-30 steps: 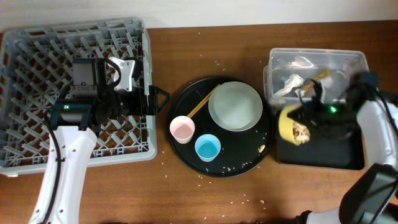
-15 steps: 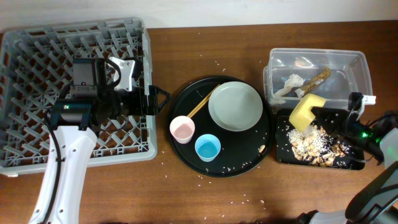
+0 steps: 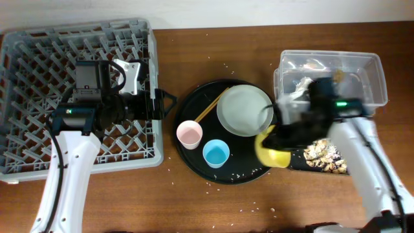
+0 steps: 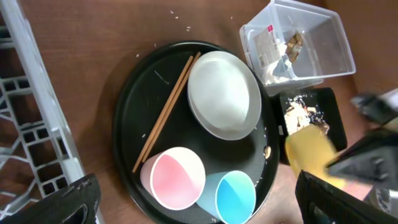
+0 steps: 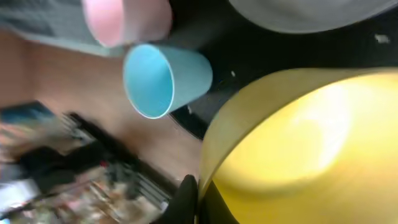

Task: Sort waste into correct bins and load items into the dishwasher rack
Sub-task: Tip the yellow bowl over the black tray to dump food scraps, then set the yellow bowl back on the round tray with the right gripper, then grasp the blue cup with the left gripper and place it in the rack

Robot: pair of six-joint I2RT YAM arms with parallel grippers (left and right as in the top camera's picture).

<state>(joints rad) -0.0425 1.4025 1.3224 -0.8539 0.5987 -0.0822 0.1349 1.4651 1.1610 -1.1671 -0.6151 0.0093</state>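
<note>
My right gripper (image 3: 284, 137) is shut on the rim of the yellow bowl (image 3: 272, 150), holding it over the right edge of the round tray; the bowl fills the lower right of the right wrist view (image 5: 305, 143). The black bin (image 3: 330, 158) holds tan food scraps. The clear tub (image 3: 378, 81) holds the napkin (image 3: 299, 87) and brown wrapper (image 3: 337, 76). The pink cup (image 3: 189, 134), blue cup (image 3: 215, 154), grey plate (image 3: 244, 110) and chopsticks (image 3: 210, 107) sit on the tray. My left gripper (image 3: 162, 103) is open at the right edge of the dishwasher rack (image 3: 39, 97).
The large round black tray (image 3: 194, 107) sits mid-table. White rice grains (image 3: 249, 207) are scattered on the wooden table in front of it.
My right gripper has swung the yellow bowl left, from above the black bin to the tray's right edge. The scraps now lie in the black bin. The left arm has not moved.
</note>
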